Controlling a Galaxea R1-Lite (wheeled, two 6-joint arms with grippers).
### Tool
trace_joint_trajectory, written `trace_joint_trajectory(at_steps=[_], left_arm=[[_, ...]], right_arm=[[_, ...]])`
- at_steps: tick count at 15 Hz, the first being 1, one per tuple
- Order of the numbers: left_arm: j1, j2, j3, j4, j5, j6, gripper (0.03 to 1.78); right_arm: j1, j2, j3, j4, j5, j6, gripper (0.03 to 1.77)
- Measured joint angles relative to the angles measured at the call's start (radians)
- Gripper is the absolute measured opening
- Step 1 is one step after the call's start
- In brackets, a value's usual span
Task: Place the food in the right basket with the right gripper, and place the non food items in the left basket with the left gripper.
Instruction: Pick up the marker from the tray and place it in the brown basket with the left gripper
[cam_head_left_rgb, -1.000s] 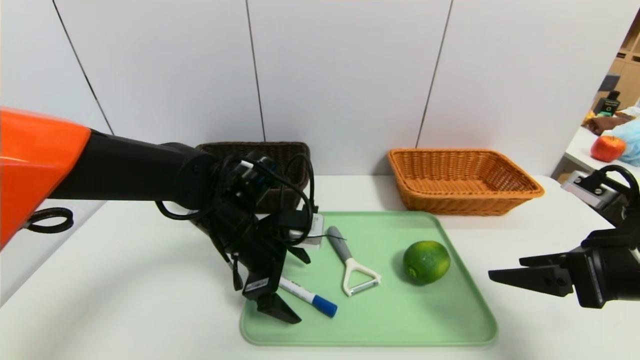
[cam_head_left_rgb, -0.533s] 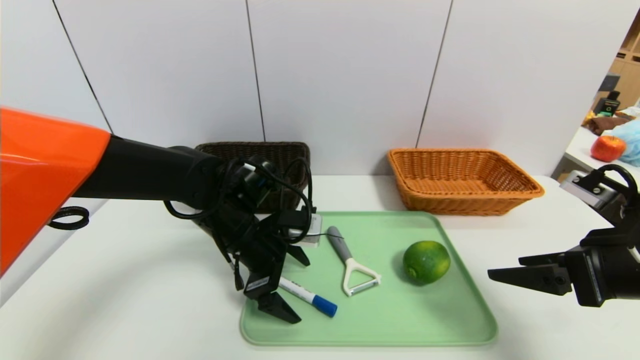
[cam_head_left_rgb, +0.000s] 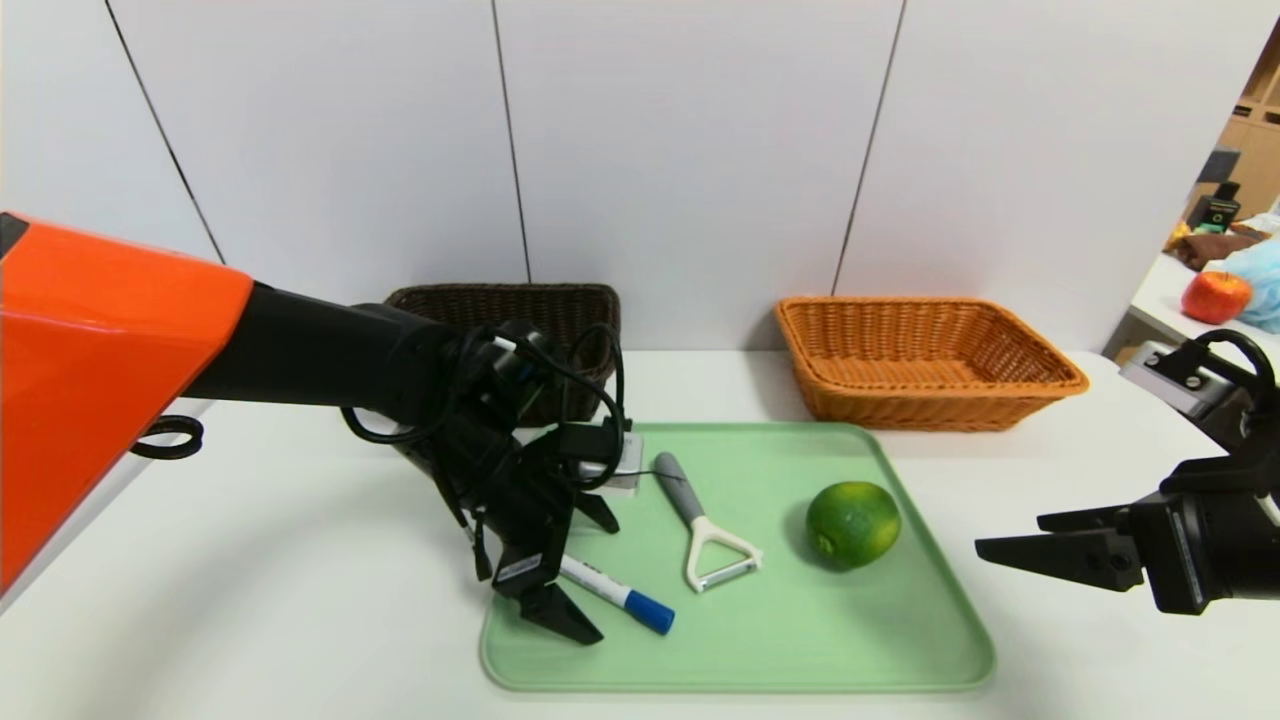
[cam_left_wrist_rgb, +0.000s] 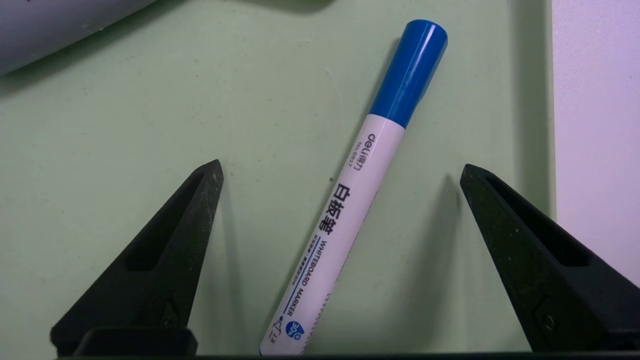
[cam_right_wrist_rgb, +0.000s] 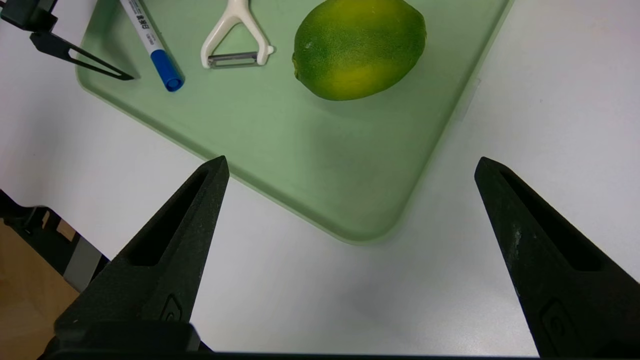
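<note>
Straddling marker (cam_left_wrist_rgb: 350, 210), left gripper (cam_left_wrist_rgb: 340, 172) spread

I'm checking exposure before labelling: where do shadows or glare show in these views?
Head view: the lime casts a soft shadow on the tray. Left wrist view: a glare streak runs along the marker cap, and dark shadows trail the open jaws. Right wrist view: even light.

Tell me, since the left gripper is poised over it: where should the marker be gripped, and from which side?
On the white barrel of the marker, from above. It lies flat on the green tray, and the left gripper already straddles it with open jaws, one either side.
</note>
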Motion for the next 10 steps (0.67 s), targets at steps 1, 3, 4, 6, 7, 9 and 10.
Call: trace_joint_trajectory(at_steps=[1,3,4,6,7,9,10], left_arm=[[0.0,0.001,0.0,-0.001,0.0,0.0,1.69],[0.0,0.004,-0.001,-0.014,0.0,0.0,1.69],[0.0,0.006,0.0,-0.022,0.001,0.001,1.63],[0.0,0.008,0.002,-0.03,0.0,0.002,1.3],[0.0,0.009,0.004,-0.034,0.0,0.002,1.14],[0.0,0.009,0.013,-0.036,-0.001,0.005,0.92],[0.0,0.009,0.021,-0.038,-0.001,0.014,0.82]], right_arm=[[0.0,0.0,-0.001,-0.001,0.0,0.0,1.7],[0.0,0.0,-0.002,0.0,0.0,0.0,1.7],[0.0,0.0,-0.002,-0.001,0.0,0.0,1.7],[0.0,0.0,-0.002,-0.001,0.0,0.0,1.7],[0.0,0.0,-0.002,-0.001,0.0,0.0,1.7],[0.0,0.0,-0.002,0.0,0.0,0.0,1.7],[0.0,-0.001,-0.002,0.0,0.0,0.0,1.7]])
